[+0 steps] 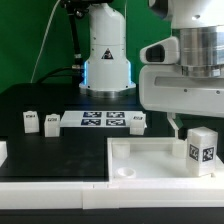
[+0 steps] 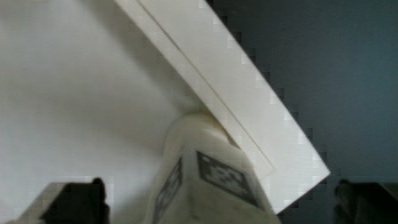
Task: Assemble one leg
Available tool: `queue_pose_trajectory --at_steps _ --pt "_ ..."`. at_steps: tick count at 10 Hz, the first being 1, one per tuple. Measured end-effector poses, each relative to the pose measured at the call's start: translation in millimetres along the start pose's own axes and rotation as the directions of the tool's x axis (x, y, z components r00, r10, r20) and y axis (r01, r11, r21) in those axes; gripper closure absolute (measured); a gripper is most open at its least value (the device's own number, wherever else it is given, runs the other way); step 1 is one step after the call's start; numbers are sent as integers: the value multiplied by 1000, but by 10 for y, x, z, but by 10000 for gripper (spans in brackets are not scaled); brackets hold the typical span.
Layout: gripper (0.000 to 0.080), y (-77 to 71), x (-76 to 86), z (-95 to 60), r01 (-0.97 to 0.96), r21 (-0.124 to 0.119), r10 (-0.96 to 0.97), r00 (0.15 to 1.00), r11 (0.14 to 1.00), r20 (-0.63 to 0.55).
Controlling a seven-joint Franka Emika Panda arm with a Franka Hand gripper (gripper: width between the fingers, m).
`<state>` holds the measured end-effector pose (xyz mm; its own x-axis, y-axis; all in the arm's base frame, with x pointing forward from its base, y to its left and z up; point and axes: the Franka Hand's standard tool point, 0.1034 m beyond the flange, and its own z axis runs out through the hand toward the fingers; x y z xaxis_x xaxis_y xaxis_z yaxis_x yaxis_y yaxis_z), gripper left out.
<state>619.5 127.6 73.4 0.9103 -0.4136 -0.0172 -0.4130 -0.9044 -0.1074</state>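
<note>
One leg (image 1: 203, 150), a small white block with a black-and-white tag, stands upright on the near right corner of the large white tray (image 1: 150, 150). My gripper (image 1: 198, 126) hangs right above it, open, with one finger (image 1: 175, 126) showing to the exterior view's left of the leg. In the wrist view the leg (image 2: 214, 170) stands between the two dark fingers (image 2: 75, 203) with a gap on each side, so nothing is gripped. The tray's rim (image 2: 205, 75) runs diagonally behind it. Three more legs (image 1: 28, 121), (image 1: 51, 122), (image 1: 138, 121) stand on the black table.
The marker board (image 1: 104, 120) lies flat between the loose legs. The robot base (image 1: 106, 55) stands at the back. A white part edge (image 1: 3, 152) shows at the exterior view's left. A round socket (image 1: 125, 172) sits in the tray's near corner.
</note>
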Motion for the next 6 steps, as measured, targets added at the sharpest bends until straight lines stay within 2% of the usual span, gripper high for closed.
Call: queue_pose_trajectory --at_steps 2,3,4,5,6 --pt "151 -7 -5 7 209 -9 -209 978 978 -2" --pt "150 -15 -15 4 355 -26 -355 935 935 3" --pt "150 -7 -17 5 459 -28 -459 888 888 9" --pt "150 63 5 7 564 -24 -564 826 825 22" --pt "150 104 19 13 606 -24 -606 795 795 26"
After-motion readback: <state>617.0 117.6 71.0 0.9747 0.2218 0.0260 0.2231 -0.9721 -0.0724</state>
